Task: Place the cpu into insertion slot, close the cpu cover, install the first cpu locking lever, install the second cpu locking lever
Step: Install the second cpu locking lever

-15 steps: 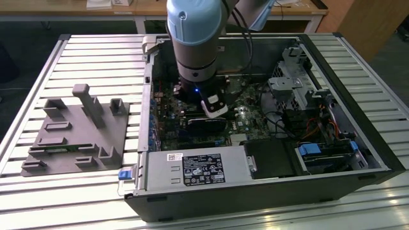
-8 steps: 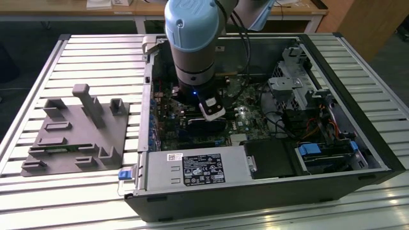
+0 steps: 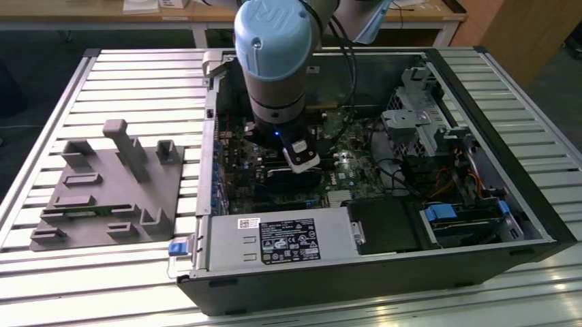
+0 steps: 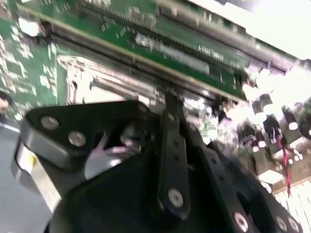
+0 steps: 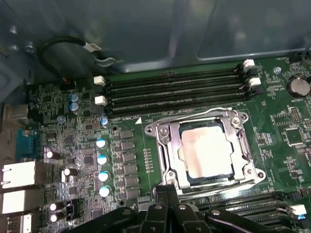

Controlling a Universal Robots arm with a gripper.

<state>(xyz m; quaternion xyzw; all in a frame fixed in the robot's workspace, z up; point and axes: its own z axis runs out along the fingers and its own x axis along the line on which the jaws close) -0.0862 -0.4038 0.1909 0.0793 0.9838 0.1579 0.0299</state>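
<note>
Exterior view: an open desktop computer case (image 3: 509, 204) lies on its side on a table of pale slatted aluminium profiles (image 3: 536, 102), with a grey moulded fixture block (image 3: 109, 191) on the slats toward the exterior view's left. A black-and-white label (image 3: 289, 242) with a white barcode sticker covers the power supply at the case's near edge; its print is too small to make out. Wooden furniture stands behind the table. The grey and light-blue robot arm (image 3: 275, 61) reaches down into the case, and the gripper (image 3: 298, 163) hangs just above the green motherboard (image 3: 236, 177).

First wrist view: the cpu (image 5: 209, 149) sits flat in the insertion slot (image 5: 165, 156). The cpu cover (image 5: 243, 145) lies down over it, framing the chip's dull metallic top. Four black memory slots (image 5: 175, 92) run just beside the socket. The gripper's black finger links meet at the cover's near edge; the tips appear drawn together, holding nothing.
</note>
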